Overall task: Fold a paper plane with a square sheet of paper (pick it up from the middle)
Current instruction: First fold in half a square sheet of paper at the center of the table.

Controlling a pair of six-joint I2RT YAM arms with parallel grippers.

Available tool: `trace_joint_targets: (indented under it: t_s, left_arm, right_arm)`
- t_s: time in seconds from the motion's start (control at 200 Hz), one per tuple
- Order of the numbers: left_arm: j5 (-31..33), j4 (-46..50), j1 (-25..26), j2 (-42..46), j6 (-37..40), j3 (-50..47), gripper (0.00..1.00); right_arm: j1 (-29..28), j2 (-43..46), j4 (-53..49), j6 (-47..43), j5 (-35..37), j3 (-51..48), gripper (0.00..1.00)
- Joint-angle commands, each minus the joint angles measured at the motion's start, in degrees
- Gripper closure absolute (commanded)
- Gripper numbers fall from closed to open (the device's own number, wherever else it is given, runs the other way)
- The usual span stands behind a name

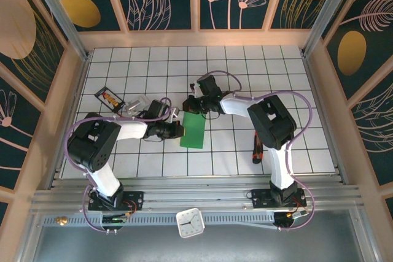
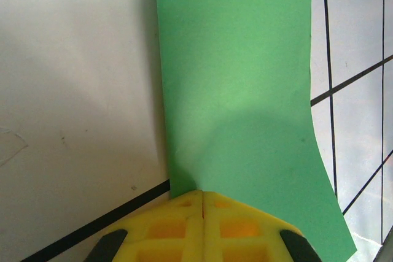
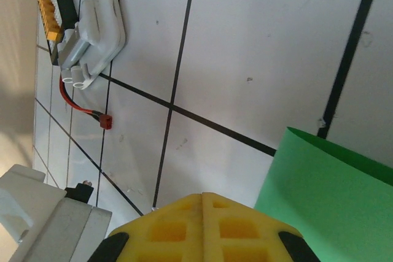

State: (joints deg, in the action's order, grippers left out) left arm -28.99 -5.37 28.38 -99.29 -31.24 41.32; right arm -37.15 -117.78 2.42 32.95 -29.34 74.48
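The square sheet of paper [image 1: 193,131] lay on the white table [image 1: 258,72], in the middle, between the two arms. It looked narrow, not square, so it had likely been folded in half one time. It had no pointy nose and no wings yet, so most of the plane was left to make. Its long side ran from the far end to the near end, and the near end leaned a little to the left. It did not point any way, because both ends were flat. The left gripper [image 1: 176,131] had its fingers pressed together, with the tips at the paper's left edge. The right gripper [image 1: 195,107] was also closed, holding nothing, just beside the far end, where the paper curled up a bit.
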Motion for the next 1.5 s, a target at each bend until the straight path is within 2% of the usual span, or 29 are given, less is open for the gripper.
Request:
trace_joint_targets:
  t_s: [0.0, 0.45, 0.826, 1.496]
  left_arm:
    - [8.34, 11.34, -0.69, -3.51, 1.36, -2.91, 1.0]
    - [8.51, 11.62, -0.71, -3.49, 1.55, -2.91, 1.0]
    - [8.21, 11.87, -0.66, -3.59, 1.53, -3.24, 1.0]
    - [8.92, 13.01, -0.64, -3.94, 2.37, -3.1, 1.0]
  right_arm:
    - [-0.85, -1.65, 2.24, 1.32, -1.33, -0.07, 1.0]
    - [-2.24, -2.59, 1.83, 2.2, -0.63, -3.64, 1.0]
    - [-0.23, -6.23, -0.78, -0.03, 3.14, -0.72, 1.0]
    - [3.62, -10.72, -3.08, -1.14, 5.74, 4.99, 1.0]
